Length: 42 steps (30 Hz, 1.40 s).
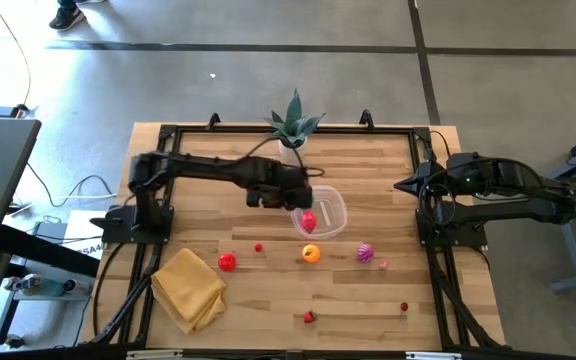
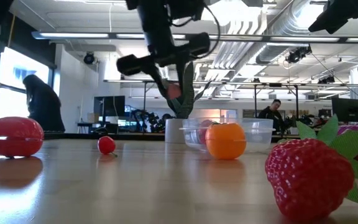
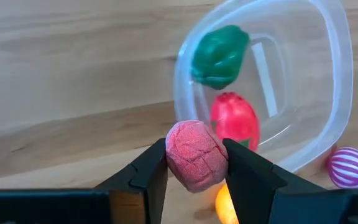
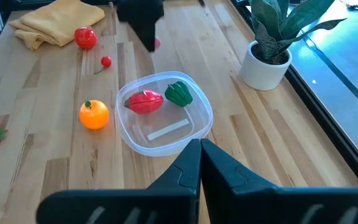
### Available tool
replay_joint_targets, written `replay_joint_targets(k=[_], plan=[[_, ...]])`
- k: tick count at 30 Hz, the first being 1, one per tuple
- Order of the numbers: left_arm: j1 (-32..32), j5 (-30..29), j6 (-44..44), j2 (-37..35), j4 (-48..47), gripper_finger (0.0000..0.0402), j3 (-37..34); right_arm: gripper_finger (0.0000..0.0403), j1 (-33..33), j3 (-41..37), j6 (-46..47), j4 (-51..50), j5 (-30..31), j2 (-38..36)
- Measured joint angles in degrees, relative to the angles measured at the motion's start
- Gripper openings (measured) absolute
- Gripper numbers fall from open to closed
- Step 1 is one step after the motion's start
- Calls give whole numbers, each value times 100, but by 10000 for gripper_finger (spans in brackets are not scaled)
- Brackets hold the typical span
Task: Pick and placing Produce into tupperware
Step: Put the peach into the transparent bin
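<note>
Left gripper (image 3: 194, 163) hangs beside the tub (image 3: 328, 118) rim, jaws clamping a pink fruit (image 3: 196, 155) across its middle; it looks light, firm, bumpy, unlikely to slip.

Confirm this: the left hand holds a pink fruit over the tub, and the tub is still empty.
Not empty. The left wrist view shows the tub already holding a green vegetable and a red fruit. The left hand does grip a pink fruit beside its rim.
</note>
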Motion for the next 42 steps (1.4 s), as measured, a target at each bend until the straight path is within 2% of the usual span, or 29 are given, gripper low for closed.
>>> replay_joint_targets(k=[7,13,33,42], plan=[[-43,99,678,910,-396,133,1131,0,0,0,0,0,-1,2],[-241,26,941,1443,-457,133,1621,0,0,0,0,0,0,0],[-324,-239,920,1817,-233,134,1598,0,0,0,0,2,-2,0],[-244,-147,948,1934,-266,134,1574,0,0,0,0,0,-2,1]])
